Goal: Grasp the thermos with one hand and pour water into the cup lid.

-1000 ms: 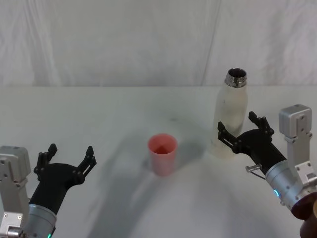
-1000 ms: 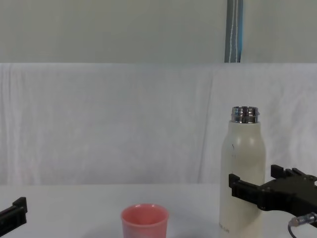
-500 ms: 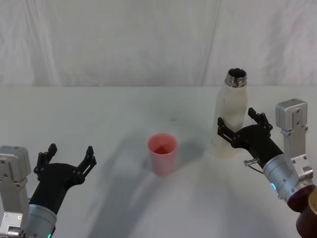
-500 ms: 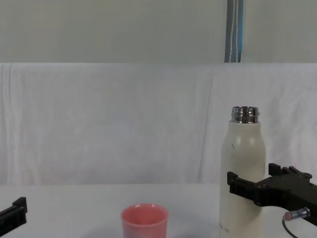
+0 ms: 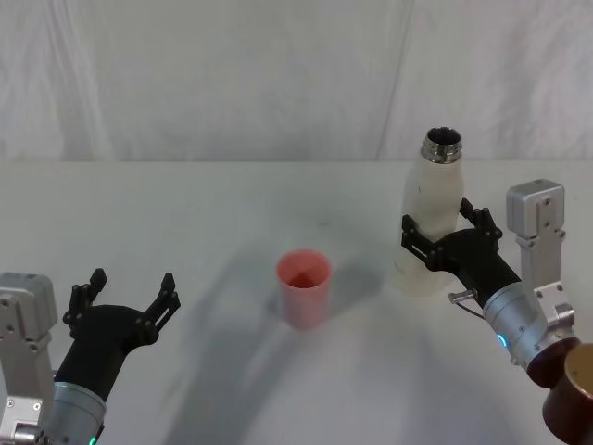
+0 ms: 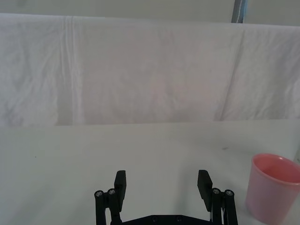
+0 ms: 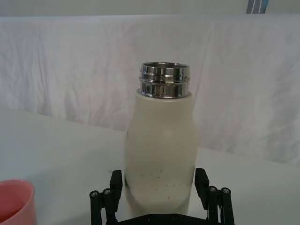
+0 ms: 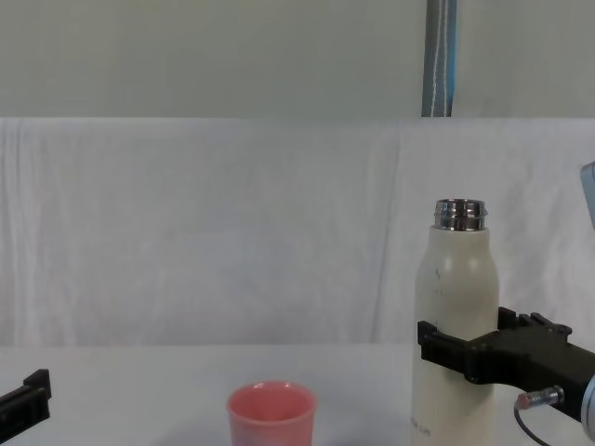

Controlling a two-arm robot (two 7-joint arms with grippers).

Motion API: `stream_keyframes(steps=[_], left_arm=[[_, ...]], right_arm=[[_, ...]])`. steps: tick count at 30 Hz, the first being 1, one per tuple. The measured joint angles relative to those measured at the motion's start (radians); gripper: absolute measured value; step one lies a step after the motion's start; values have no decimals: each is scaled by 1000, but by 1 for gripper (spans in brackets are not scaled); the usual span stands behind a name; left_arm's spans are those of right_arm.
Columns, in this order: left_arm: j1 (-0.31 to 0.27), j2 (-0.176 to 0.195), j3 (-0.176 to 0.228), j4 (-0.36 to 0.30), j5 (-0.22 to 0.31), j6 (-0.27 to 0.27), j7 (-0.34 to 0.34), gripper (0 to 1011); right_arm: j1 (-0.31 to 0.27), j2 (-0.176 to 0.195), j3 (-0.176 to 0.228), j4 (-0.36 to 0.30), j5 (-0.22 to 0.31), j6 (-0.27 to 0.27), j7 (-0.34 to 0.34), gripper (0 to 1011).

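We see one thermos (image 5: 432, 221), tall and creamy white, standing straight up on the right side of the white table (image 5: 185, 213). Its shiny steel neck is open, with no cap on. We think it is hard and smooth, so it could slip, and if it is full of water it will be heavy and wobbly near the top. The best place to hold it looks like the wide round middle, where the sides are straight, not the thin neck.

Our right gripper (image 5: 444, 241) is there now. Its black fingers (image 7: 202, 183) are spread wide, one on each side of the bottle's body, and in the right wrist view we see small gaps, so it has not squeezed yet. It holds nothing.

We see one cup lid (image 5: 304, 287), small and pink, standing open side up near the middle of the table, to the left of the bottle and apart from it. It looks light and easy to knock over. It looks empty, but we cannot tell for sure.

Our left gripper (image 5: 128, 295) waits low on the left, fingers wide apart, holding nothing, well away from the cup.
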Motion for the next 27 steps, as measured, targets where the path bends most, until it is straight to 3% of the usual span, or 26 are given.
stream_keyframes(steps=[27], left_arm=[[0, 0, 0, 0, 0, 0, 0, 1001]], right_arm=[[50, -43, 11, 70, -1, -10, -26, 1001]])
